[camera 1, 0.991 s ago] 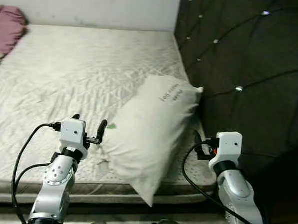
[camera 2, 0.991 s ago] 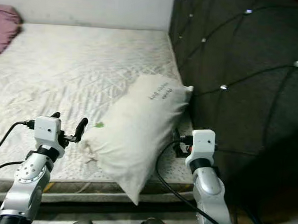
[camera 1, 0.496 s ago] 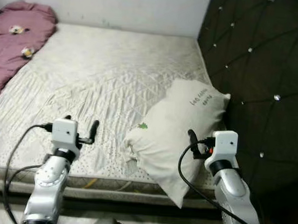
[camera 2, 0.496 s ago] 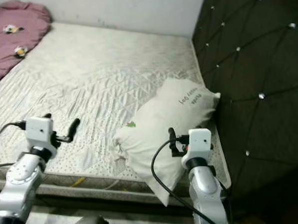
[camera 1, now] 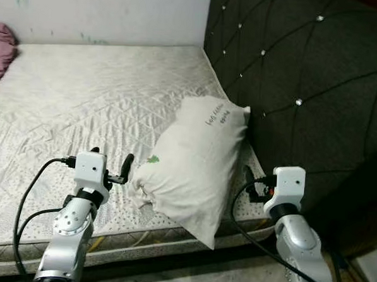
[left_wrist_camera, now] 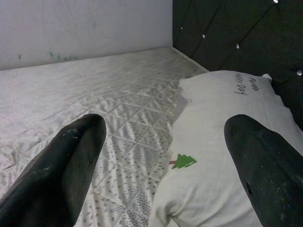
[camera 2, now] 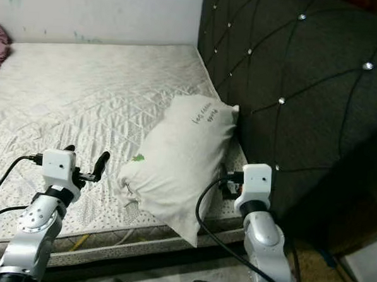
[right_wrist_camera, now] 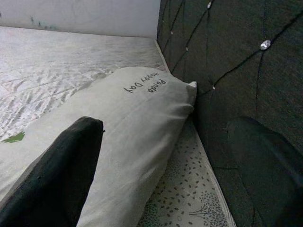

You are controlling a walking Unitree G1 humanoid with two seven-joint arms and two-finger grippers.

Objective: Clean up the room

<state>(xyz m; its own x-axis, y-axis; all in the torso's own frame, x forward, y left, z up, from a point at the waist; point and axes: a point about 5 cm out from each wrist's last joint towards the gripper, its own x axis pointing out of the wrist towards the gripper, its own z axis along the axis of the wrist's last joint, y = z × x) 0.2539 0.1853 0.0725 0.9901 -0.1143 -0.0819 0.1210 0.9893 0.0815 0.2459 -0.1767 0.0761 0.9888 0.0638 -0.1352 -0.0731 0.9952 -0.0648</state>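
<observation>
- White and soft, the pillow (camera 1: 197, 160) lies on the bed (camera 1: 83, 104), between the two tools.
- Its long way runs from the bed's near edge, where one corner hangs over, up to the dark headboard (camera 1: 306, 71), which its far end touches.
- The left tool (camera 1: 111, 165) is just beside the pillow's near, lower corner. In the left wrist view both black fingers (left_wrist_camera: 61, 165) are spread wide and hold nothing, and the pillow sits ahead, closer to one finger.
- The right tool (right_wrist_camera: 165, 175) is on the pillow's other side, by the headboard. Its fingers are wide apart too and hold nothing. The pillow's long side lies right in front of one finger.
- Both tools look about equally near, so a two-sided squeeze seems the likely move.
- A pink blanket (camera 1: 1, 43) lies far off, at the bed's other end.
</observation>
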